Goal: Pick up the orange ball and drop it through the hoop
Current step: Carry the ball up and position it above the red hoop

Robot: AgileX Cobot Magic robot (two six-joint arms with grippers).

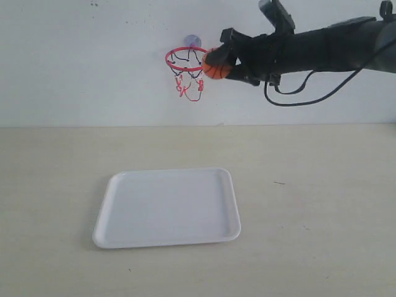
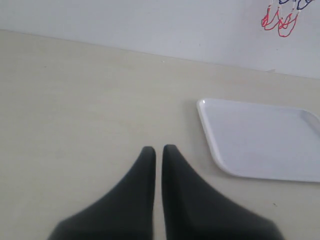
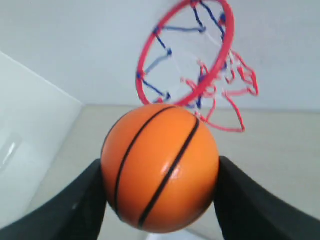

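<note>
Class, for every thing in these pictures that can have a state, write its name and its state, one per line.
hoop: fixed to the wall, net hanging.
orange ball: gripped, raised beside the hoop's ring, not yet through.
right gripper: shut on the orange ball.
left gripper: shut, holding nothing.
white tray: flat on the table, right way up.

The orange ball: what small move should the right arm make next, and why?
Probably nudge the orange ball up and over the hoop's middle before opening: the right gripper holds it at the ring's edge, about rim height, not above the opening.
</note>
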